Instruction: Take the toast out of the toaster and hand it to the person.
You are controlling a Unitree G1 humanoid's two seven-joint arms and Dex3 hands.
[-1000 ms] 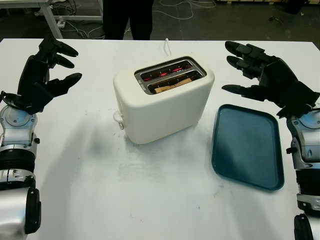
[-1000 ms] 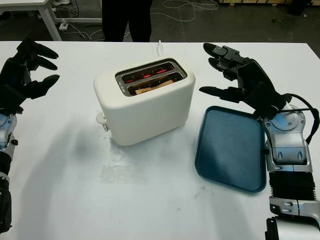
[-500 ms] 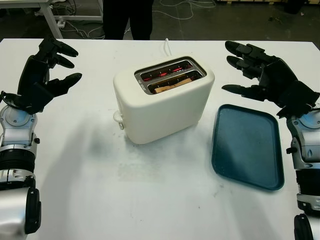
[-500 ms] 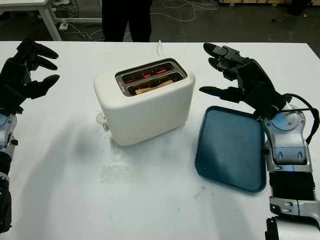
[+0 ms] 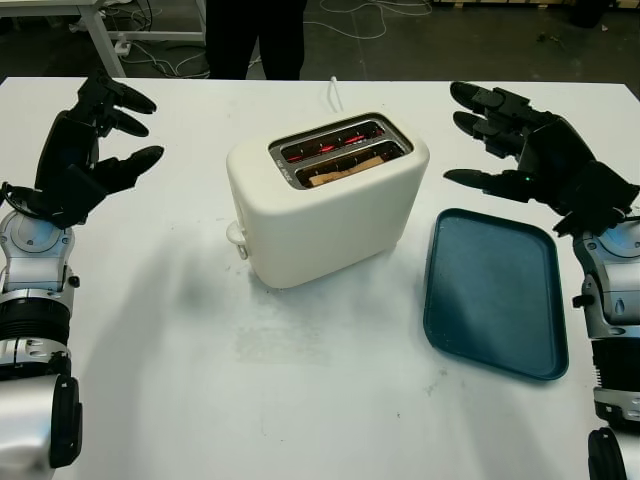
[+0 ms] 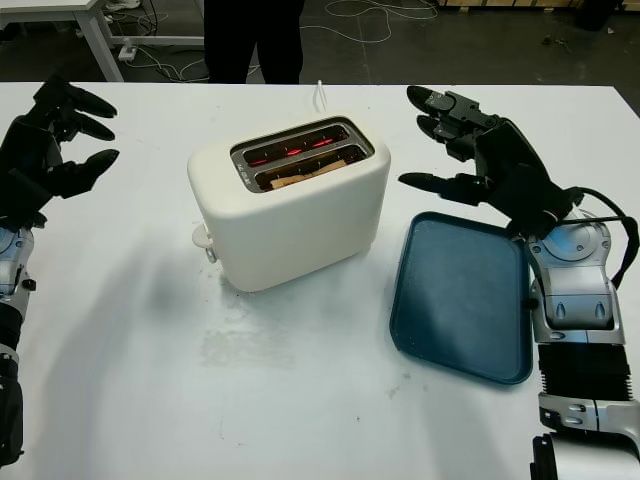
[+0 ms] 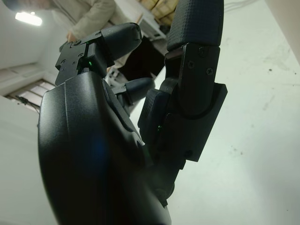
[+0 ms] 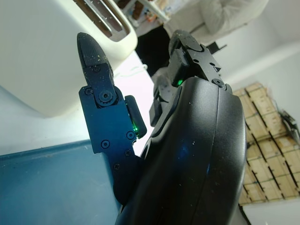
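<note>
- The white worktop [image 5: 300, 400] lay bare along its near edge, with both arms coming in at the bottom corners.
- A dark teal tray [image 5: 492, 292] sat flat on the worktop at the right, just beside the toaster and holding nothing.
- The cream two-slot toaster [image 5: 325, 200] stood mid-worktop, set at an angle; its lever knob [image 5: 236, 236] faced the near left.
- The toast [image 5: 345, 167] sat low in the nearer slot, its brown top edge just showing; the heating elements glowed red in both slots.
- The left hand [image 5: 88, 150] was raised above the worktop, well left of the toaster, released and holding nothing.
- The right hand [image 5: 530, 155] was raised right of the toaster, beyond the tray's far edge, likewise released and grasping nothing.
- A white cord [image 5: 333, 95] ran from behind the toaster toward the far edge.
- A person in dark trousers [image 5: 255, 38] stood beyond the far edge of the worktop.
</note>
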